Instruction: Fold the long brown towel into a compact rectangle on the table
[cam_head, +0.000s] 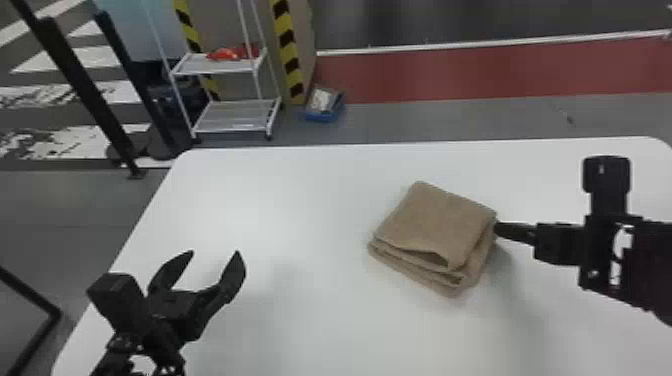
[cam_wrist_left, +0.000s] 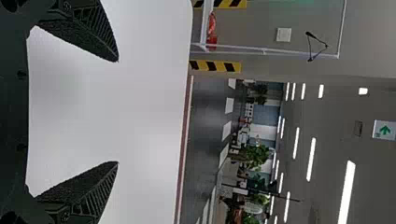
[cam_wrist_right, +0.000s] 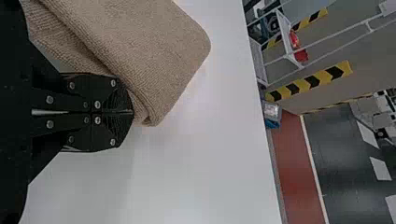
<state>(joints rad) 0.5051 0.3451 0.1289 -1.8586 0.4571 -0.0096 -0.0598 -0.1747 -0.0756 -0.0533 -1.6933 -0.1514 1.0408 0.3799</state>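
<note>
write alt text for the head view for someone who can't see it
A brown cloth towel lies folded into a layered stack on a white table. The right arm's black two-fingered end effector is at the towel's right side; the left arm's matching end effector is open at near left.

Right wrist view: folded brown towel of nubbly, ribbed-looking cloth (cam_wrist_right: 154, 51), layers stacked, rounded corner showing, lies on the smooth white table (cam_wrist_right: 210, 163); right gripper (cam_head: 496, 229), with two flat black fingers (cam_wrist_right: 109, 86) bearing small round screws, is beside the towel, fingers together along their length, tips at its layered edge. Farther off than the towel, past the table edge: white metal shelf cart (cam_wrist_right: 284, 35) holding glossy red items (cam_wrist_right: 297, 44), yellow-and-black striped band (cam_wrist_right: 313, 81), small blue container (cam_wrist_right: 272, 124), flat dull-red floor strip (cam_wrist_right: 296, 163).
</note>
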